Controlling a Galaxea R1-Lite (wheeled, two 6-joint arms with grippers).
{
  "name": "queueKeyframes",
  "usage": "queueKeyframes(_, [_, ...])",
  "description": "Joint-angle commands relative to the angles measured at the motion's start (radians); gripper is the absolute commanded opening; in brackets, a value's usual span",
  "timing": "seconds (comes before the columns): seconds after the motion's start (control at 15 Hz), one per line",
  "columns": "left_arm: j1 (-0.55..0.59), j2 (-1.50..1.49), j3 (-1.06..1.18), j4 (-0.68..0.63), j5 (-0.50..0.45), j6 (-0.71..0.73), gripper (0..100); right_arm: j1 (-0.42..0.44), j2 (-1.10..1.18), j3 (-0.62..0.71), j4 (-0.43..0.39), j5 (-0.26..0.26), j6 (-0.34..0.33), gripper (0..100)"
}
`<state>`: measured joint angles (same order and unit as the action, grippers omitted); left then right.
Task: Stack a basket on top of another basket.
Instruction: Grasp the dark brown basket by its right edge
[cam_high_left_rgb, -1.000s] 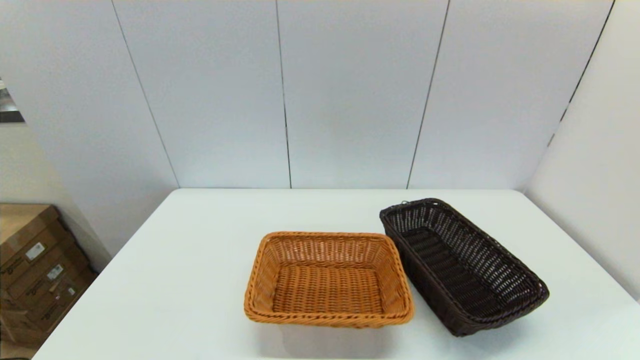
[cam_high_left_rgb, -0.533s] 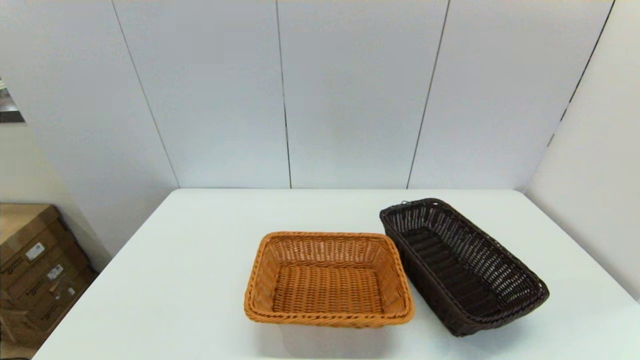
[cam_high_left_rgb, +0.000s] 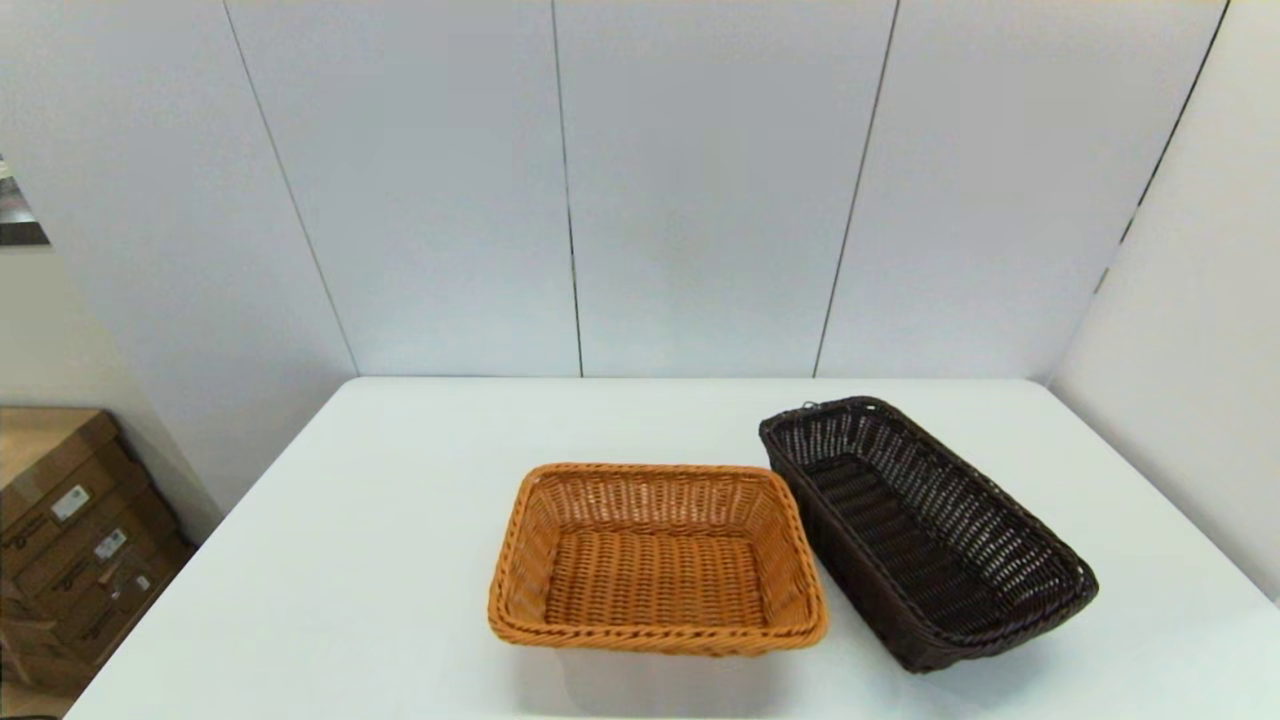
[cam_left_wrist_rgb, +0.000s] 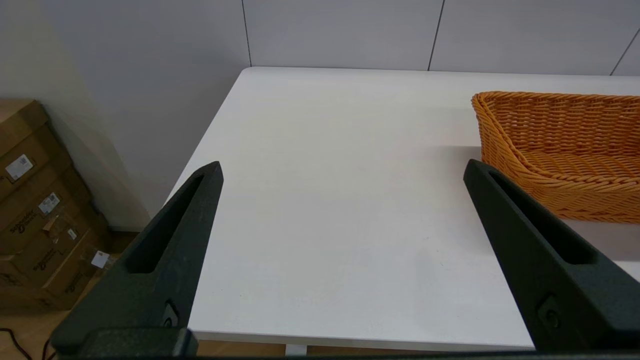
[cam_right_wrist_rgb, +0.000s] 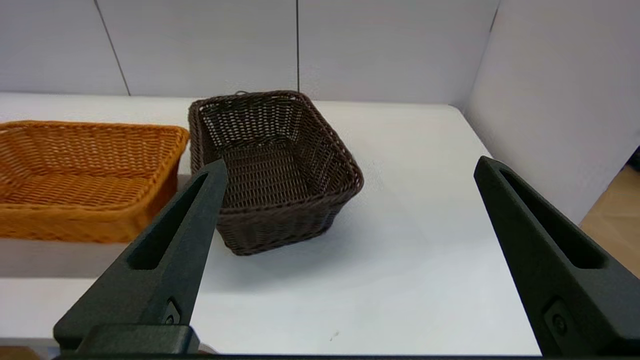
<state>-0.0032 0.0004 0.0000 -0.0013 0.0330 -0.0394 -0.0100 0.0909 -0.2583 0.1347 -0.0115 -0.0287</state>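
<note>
Two woven wicker baskets sit side by side before us on the white table (cam_high_left_rgb: 380, 560) in the head view: the orange-tan basket (cam_high_left_rgb: 657, 558) squarely at our twelve o'clock, the dark brown basket (cam_high_left_rgb: 925, 530) just beside it at about one o'clock, its long axis angled from ten toward four. Grey panelled walls close the room; cardboard boxes (cam_high_left_rgb: 70, 540) stand at nine o'clock. From our left wrist, the left gripper (cam_left_wrist_rgb: 342, 170) spreads wide and empty over bare table. From our right wrist, the right gripper (cam_right_wrist_rgb: 350, 167) gapes wide, empty, facing the dark basket's short end.
</note>
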Motion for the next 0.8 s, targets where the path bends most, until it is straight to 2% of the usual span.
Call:
queueKeyframes(0.07, [0.0, -0.002, 0.002, 0.0, 0.001, -0.001, 100, -0.028, 0.389, -0.306, 0.134, 0.001, -0.005, 100])
queueKeyframes(0.2, [0.0, -0.002, 0.002, 0.0, 0.001, -0.001, 100, -0.027, 0.535, -0.403, 0.27, 0.011, 0.004, 100])
queueKeyframes(0.47, [0.0, -0.002, 0.002, 0.0, 0.001, -0.001, 100, 0.024, 0.862, -0.549, 0.448, 0.015, 0.194, 100])
queueKeyframes(0.6, [0.0, -0.002, 0.002, 0.0, 0.001, -0.001, 100, 0.119, 0.989, -0.599, 0.48, 0.004, 0.343, 100])
queueKeyframes(0.67, [0.0, -0.002, 0.002, 0.0, 0.001, -0.001, 100, 0.17, 1.055, -0.621, 0.496, -0.025, 0.44, 100])
queueKeyframes(0.73, [0.0, -0.002, 0.002, 0.0, 0.001, -0.001, 100, 0.223, 1.149, -0.631, 0.5, -0.091, 0.566, 100])
queueKeyframes(0.8, [0.0, -0.002, 0.002, 0.0, 0.001, -0.001, 100, 0.265, 1.224, -0.638, 0.493, -0.133, 0.664, 100])
